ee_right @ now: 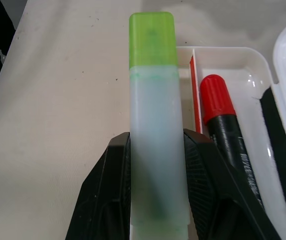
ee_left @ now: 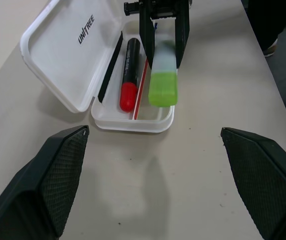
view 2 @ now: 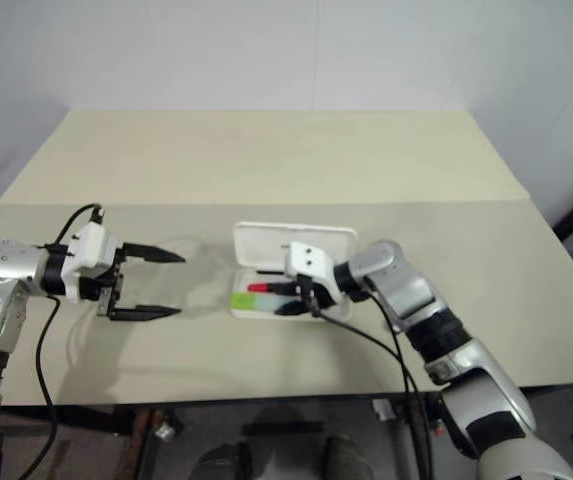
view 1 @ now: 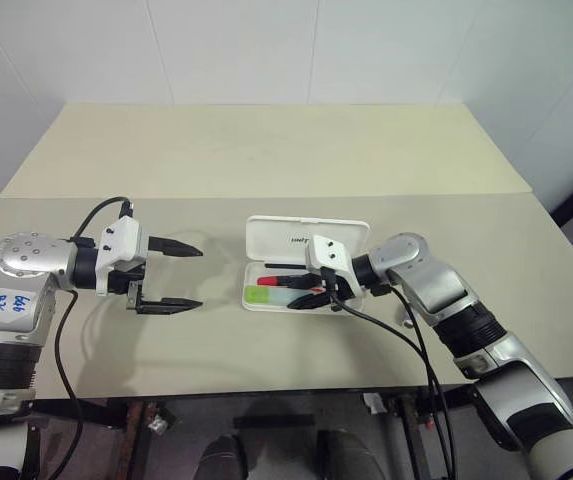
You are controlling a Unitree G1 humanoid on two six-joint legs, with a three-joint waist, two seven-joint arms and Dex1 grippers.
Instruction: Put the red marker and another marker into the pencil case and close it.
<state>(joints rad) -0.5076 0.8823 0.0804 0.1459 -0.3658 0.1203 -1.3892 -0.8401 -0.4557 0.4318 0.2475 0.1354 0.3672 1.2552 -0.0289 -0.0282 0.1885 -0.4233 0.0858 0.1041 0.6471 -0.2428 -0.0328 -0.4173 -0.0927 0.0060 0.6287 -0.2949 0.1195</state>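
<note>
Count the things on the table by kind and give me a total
Markers: 2, the red marker lying in the case, the green highlighter held by the right gripper over it
Pencil cases: 1, the open white pencil case
Total: 3

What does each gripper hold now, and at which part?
The right gripper clamps the light green highlighter-like marker by its pale translucent barrel, green cap forward. The left gripper is open, holding nothing.

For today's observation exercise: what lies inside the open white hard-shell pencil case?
Inside the white pencil case lies the red marker with a black barrel, beside a thin red divider stripe. The green-capped highlighter, gripped by the right gripper, covers the tray beneath.
</note>
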